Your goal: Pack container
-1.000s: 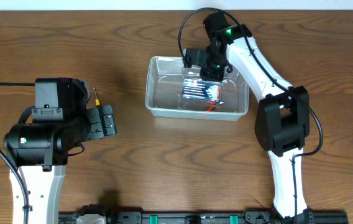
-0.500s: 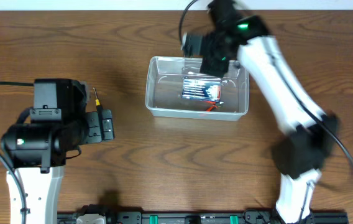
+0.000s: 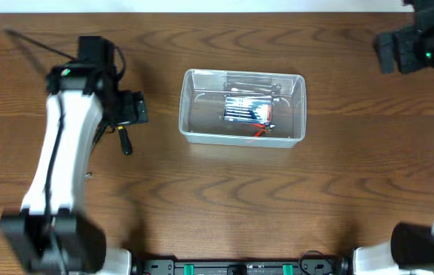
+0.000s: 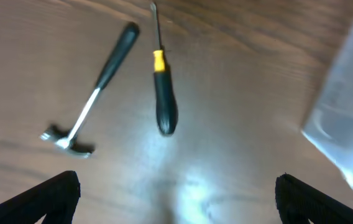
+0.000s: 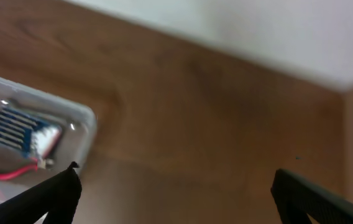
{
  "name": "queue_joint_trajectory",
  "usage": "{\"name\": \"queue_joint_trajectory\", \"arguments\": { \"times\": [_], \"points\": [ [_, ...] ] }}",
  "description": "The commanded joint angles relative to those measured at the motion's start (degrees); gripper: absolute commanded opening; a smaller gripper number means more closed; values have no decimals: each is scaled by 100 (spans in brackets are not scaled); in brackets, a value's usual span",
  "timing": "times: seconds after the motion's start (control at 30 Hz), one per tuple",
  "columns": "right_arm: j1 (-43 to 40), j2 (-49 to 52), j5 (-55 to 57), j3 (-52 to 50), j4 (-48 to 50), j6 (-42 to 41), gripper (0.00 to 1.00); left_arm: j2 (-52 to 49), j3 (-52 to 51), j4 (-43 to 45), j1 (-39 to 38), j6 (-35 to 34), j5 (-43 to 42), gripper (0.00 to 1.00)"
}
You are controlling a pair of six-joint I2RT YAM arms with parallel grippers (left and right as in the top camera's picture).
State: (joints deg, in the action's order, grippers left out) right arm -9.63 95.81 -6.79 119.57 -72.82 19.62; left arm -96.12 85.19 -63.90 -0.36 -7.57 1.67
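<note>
Container (image 3: 189, 114) — left claw (image 3: 134, 108) near, right claw (image 3: 389, 52) well apart.

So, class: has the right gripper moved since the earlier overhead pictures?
Yes. The right gripper was over the container's far rim; it now sits well to the container's right, near the overhead view's top corner.

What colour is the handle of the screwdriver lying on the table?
The screwdriver handle is black with a yellow band; clearest in the left wrist view.
</note>
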Motion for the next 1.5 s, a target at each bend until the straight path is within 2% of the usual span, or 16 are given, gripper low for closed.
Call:
{"name": "queue_joint_trajectory", "arguments": {
  "times": [0.0, 0.33, 0.67, 1.47],
  "points": [
    [-389, 299, -321, -74, -249, -483, 99, -474, -9, 164, 44, -83, 70, 98],
    [-570, 1121, -422, -74, -573, -483, 99, -1742, -9, 317, 466, -216, -260, 98],
    [-568, 1296, -420, -74, -533, -479, 99, -1985, -31, 767, 612, -203, -863, 98],
    [-568, 1296, -420, -74, -520, -415, 99, -2343, -188, 1200, 614, -216, -699, 98]
  ]
}}
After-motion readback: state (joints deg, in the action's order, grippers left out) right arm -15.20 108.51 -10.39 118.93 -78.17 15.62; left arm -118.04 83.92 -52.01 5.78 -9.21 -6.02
